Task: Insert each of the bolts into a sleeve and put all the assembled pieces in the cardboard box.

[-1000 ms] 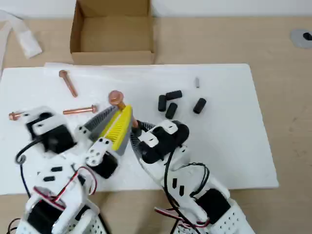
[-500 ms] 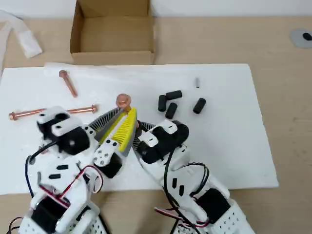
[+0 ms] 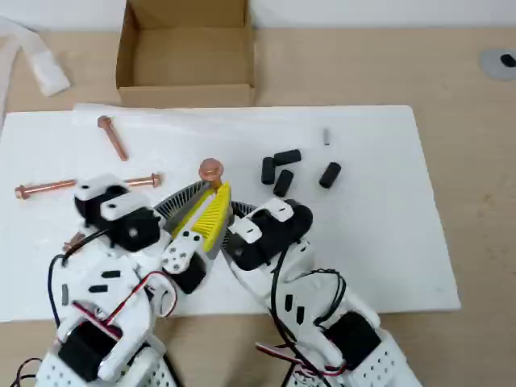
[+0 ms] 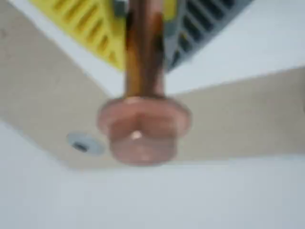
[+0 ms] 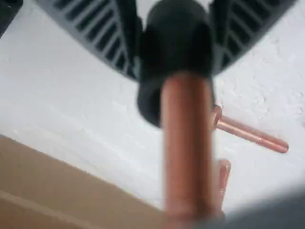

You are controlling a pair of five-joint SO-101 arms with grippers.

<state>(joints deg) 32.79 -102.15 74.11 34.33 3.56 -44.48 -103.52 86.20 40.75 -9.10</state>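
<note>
Two arms, high view: the left gripper [image 3: 211, 187], with one yellow ribbed finger and one grey one, met the right arm [image 3: 266, 227] near the middle of the white foam sheet [image 3: 387, 242].
Held bolt, high view: the held bolt [image 3: 210, 170], copper-coloured metal with a flanged head, stuck out past the left gripper's tips. Its head was on the side toward the open brown cardboard box [image 3: 185, 95] at the table's far edge, well apart from it.
Loose parts, high view: four short black cylindrical sleeves [image 3: 282, 183] lay on the sheet just beyond the right arm. Other copper bolts [image 3: 113, 137] lay on the sheet on the left arm's side.
Left gripper, left wrist view: the left gripper [image 4: 143, 28] was pinched onto the held bolt [image 4: 143, 129]. The yellow finger lay on one side of the shaft and the grey finger on the other, with the head clear of the tips.
Right gripper, right wrist view: the right gripper [image 5: 174, 28], with dark grey ribbed fingers, was clamped narrowly round the held sleeve [image 5: 174, 47], a black cylinder. The copper shaft [image 5: 186, 143] met the sleeve's open end, and how deep it sat could not be told.
Background, right wrist view: a loose bolt [image 5: 250, 136] lay on the sheet beyond the sleeve.
</note>
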